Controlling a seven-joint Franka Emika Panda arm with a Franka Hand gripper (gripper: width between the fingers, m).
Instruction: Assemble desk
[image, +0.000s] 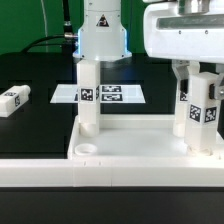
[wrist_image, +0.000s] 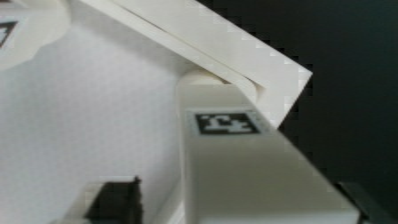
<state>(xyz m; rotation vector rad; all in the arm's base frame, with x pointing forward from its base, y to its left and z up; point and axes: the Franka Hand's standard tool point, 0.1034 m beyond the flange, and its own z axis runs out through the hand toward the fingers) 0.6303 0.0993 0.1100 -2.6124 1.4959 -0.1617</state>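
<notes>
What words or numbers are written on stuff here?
No words or numbers can be read.
Triangle sign on the robot base: too blurred to read.
Tags on the left upright leg, the loose leg and the marker board: black-and-white patterns, no letters.

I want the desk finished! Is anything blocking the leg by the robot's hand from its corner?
Nothing visible blocks it. The leg under the gripper stands upright at the near corner of the tabletop, on the exterior view's right. Its foot seems down there already.
</notes>
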